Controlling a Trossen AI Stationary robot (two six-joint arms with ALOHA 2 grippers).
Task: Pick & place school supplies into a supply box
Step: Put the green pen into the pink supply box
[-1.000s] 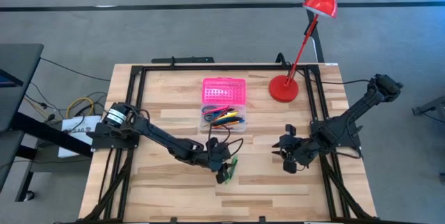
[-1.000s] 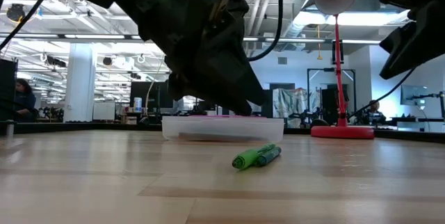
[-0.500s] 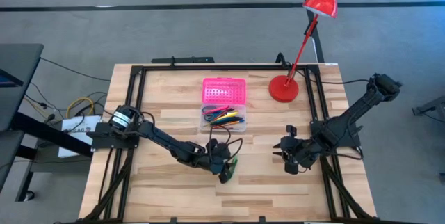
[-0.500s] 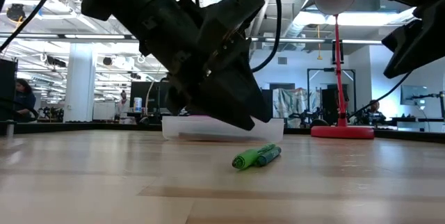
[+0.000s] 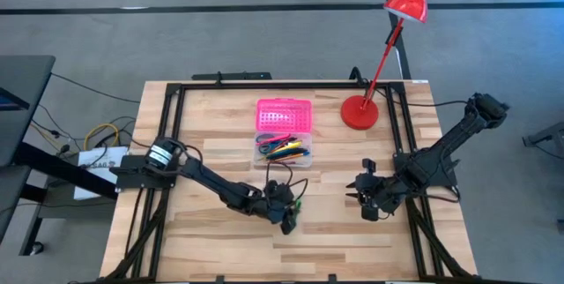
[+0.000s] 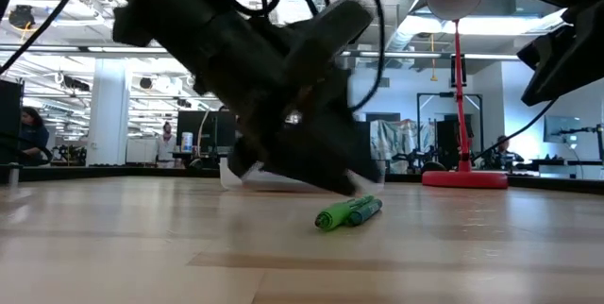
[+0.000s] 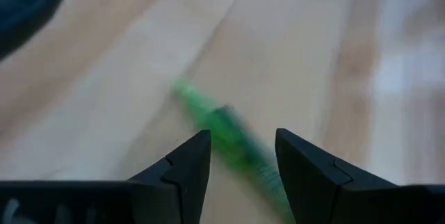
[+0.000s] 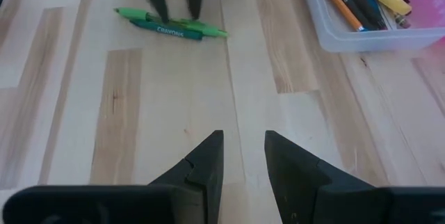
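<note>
lower now, my left gripper [image 7: 240, 156] straddles the green markers [image 8: 170, 25], jaws parted (nothing held); closing off-centre could roll them.

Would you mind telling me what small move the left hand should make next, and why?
Probably lower straight down and close. The left hand is open, its fingers on either side of the green marker, which lies on the table short of the supply box. The right hand waits apart.
</note>
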